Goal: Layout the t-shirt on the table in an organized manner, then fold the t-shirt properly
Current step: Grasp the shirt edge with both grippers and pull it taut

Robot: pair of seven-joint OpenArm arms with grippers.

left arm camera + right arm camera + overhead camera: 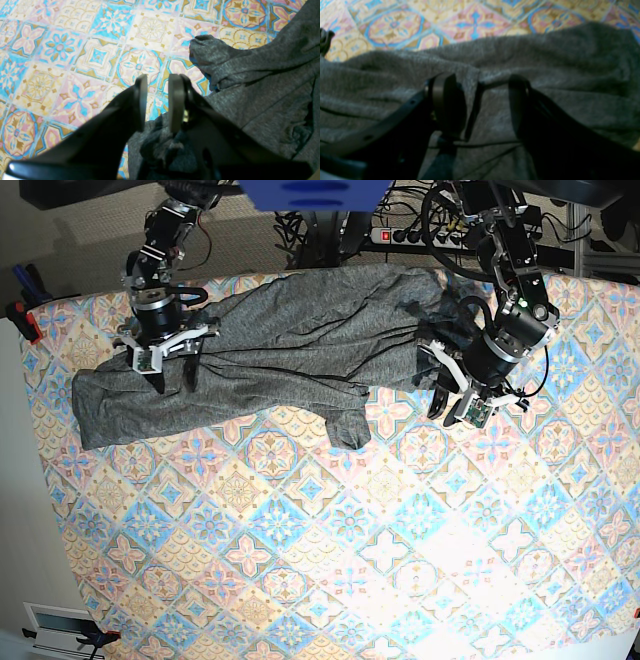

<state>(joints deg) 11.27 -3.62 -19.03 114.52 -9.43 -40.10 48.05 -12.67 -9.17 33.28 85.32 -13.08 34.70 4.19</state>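
your patterned table (330, 560) carries the t-shirt (270, 340) stretched lengthwise along its far edge, one sleeve pointing toward you. the right gripper (480, 105) stands spread over the cloth; the left gripper (157, 102) sits narrowly parted at the shirt's edge, clamping nothing.

No text, label, brand, number or sign can be read in any of the three views; only a printed floral tile pattern is carried by the table (330, 560) cloth; no print is shown on the t-shirt (270, 340).
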